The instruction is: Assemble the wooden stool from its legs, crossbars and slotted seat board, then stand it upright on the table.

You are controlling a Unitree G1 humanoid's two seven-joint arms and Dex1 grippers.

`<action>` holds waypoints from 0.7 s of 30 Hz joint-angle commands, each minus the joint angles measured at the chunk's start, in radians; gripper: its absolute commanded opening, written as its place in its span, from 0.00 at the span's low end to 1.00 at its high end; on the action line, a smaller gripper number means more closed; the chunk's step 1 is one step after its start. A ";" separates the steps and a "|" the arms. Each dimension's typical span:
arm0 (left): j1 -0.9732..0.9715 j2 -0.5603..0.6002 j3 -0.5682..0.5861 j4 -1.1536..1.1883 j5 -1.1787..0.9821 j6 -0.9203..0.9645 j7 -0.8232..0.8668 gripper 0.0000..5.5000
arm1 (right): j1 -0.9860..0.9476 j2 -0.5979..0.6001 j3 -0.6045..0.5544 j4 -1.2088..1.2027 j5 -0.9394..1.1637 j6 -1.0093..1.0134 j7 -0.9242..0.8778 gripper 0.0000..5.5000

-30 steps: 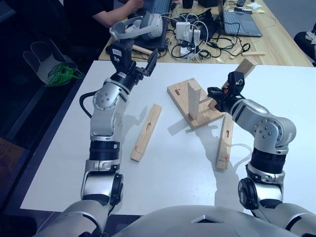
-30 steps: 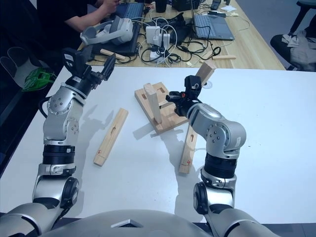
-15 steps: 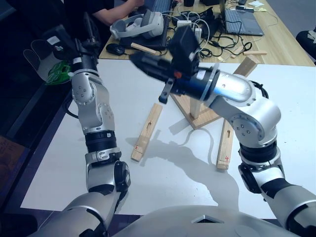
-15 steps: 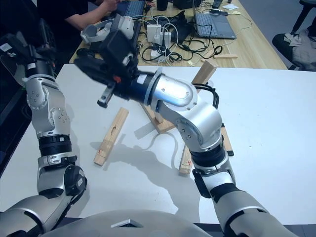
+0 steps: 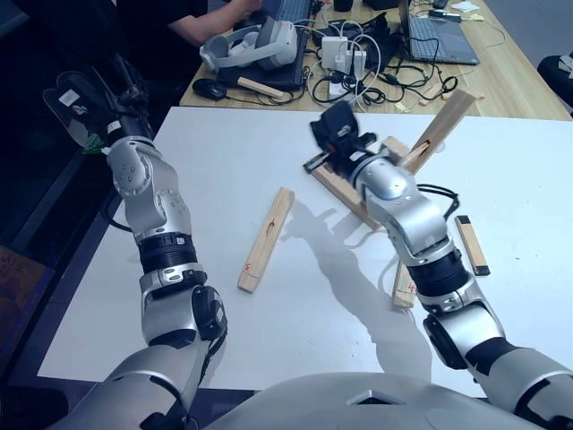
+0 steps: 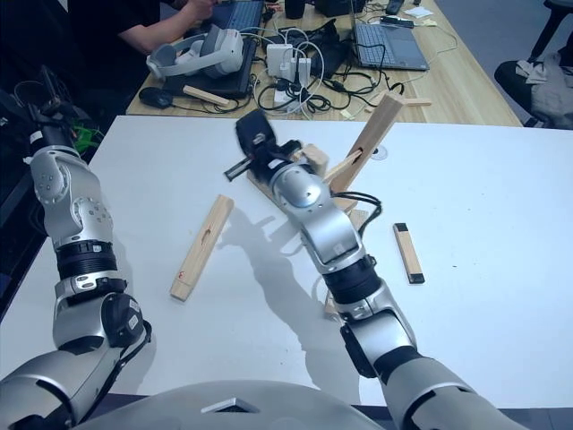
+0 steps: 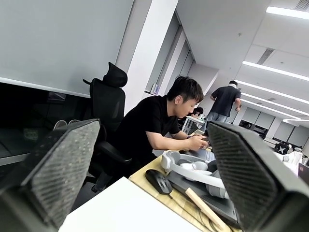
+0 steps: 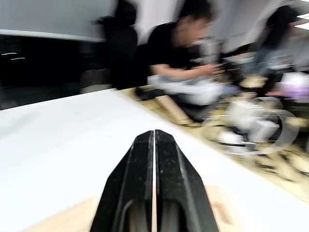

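Note:
My right gripper [image 5: 329, 127] hovers high over the slotted seat board [image 5: 344, 188], which lies flat on the white table [image 5: 215, 170]; its fingers [image 8: 166, 159] are pressed together with nothing between them. One leg [image 5: 440, 124] leans up out of the board at the right. A second leg [image 5: 266, 239] lies flat left of the board. A third leg [image 5: 402, 285] lies partly under my right forearm. A short crossbar [image 5: 472, 245] lies at the right. My left gripper [image 5: 79, 97] is raised beyond the table's left edge, open and empty [image 7: 152, 130].
Behind the table stands a wooden desk [image 5: 501, 67] with laptops, cables, a headset [image 5: 251, 47] and loose wood pieces. A person sits at it. A green bag [image 6: 72, 136] is on the floor at the left.
My right arm has moved over from the board's right side and now sits over the seat board. My left arm has gone up and out to the left. The short crossbar now shows.

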 commanded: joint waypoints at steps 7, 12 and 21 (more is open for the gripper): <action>0.015 0.009 -0.024 0.022 0.013 0.005 -0.008 0.74 | 0.021 -0.170 -0.323 0.114 -0.123 -0.057 -0.179 0.01; 0.007 0.012 -0.030 0.037 0.013 0.002 -0.014 0.74 | -0.134 -0.246 -0.403 0.364 -0.103 -0.051 -0.158 0.01; 0.000 -0.003 -0.045 0.041 0.009 0.004 -0.011 0.74 | -0.365 -0.146 -0.305 0.879 0.007 -0.054 0.297 0.01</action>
